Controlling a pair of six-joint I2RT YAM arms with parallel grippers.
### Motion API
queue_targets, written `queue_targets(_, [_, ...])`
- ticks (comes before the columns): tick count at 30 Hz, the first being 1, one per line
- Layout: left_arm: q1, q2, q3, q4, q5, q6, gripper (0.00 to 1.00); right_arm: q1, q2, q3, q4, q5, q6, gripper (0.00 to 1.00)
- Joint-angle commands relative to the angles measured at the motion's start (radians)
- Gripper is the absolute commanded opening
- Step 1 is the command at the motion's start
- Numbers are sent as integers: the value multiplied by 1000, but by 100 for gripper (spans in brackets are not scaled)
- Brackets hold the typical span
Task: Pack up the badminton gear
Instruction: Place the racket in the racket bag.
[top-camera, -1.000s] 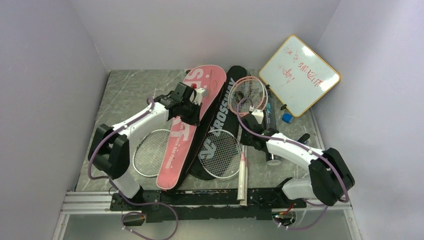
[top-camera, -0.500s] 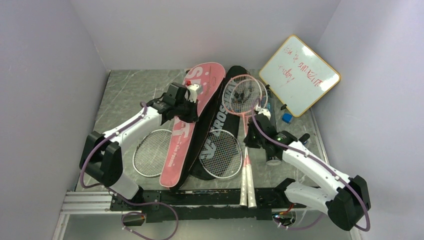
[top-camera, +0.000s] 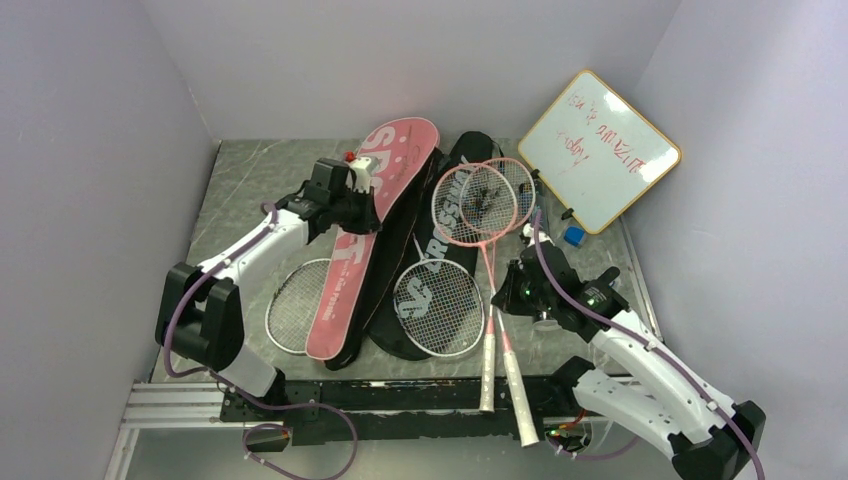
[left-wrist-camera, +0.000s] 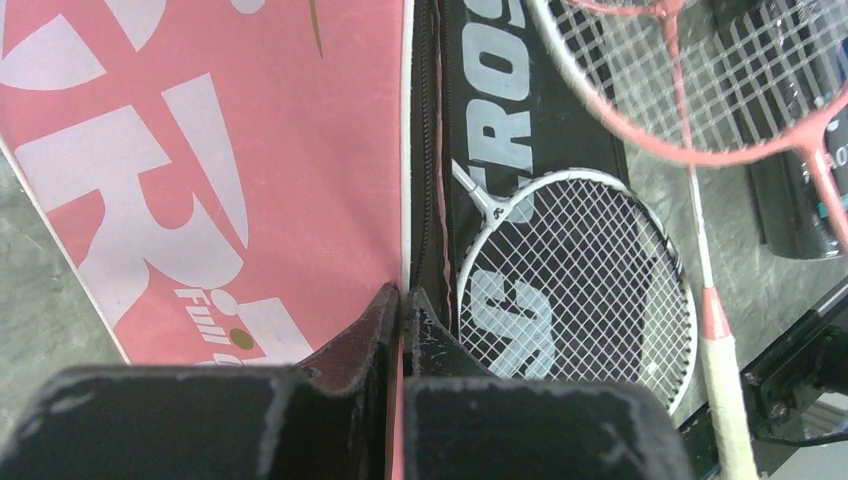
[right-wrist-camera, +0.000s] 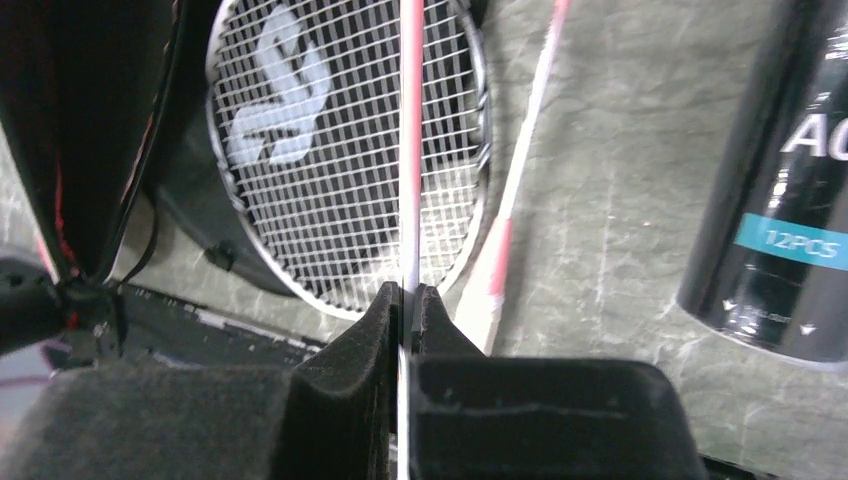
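My left gripper (left-wrist-camera: 403, 300) is shut on the long right edge of the pink "SPORT" racket cover (top-camera: 352, 262), which lies lengthwise left of the black "CROSSWAY" cover (top-camera: 452, 205). On the black cover rests a white-framed racket (top-camera: 437, 308); another white-framed one (top-camera: 298, 306) pokes out from under the pink cover. Two pink-framed rackets (top-camera: 470, 205) overlap at the back right, handles towards the near edge. Over the white racket's head, my right gripper (right-wrist-camera: 405, 300) is shut on one pink racket's thin shaft (right-wrist-camera: 410, 150). The dark tube (right-wrist-camera: 780, 190) lies to its right.
A wood-framed whiteboard (top-camera: 598, 150) with red writing leans in the back right corner, with a small blue object (top-camera: 573, 236) at its foot. Grey walls close in on three sides. The black arm-mount rail (top-camera: 400, 395) runs along the near edge.
The left gripper has carried the pink cover leftward and back. The right arm has drawn back towards the near edge, pulling a pink racket so that its handle crosses the rail.
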Motion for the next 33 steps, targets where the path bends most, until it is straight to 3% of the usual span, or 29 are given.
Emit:
queue_targets(1, [26, -58, -1, 78, 63, -31, 5, 6, 0, 16, 33, -187, -44, 0])
queue_targets(4, [36, -61, -1, 84, 96, -30, 5, 17, 21, -5, 62, -259, -52, 0])
queue_targets(11, [41, -49, -5, 95, 154, -36, 5, 90, 36, -7, 112, -252, -35, 0])
queue_targets(19, [41, -14, -1, 87, 266, -29, 5, 286, 166, 52, 177, -119, 17, 0])
queue_targets(33, [-5, -47, -21, 45, 279, 6, 5, 297, 478, 168, 439, 95, 102, 0])
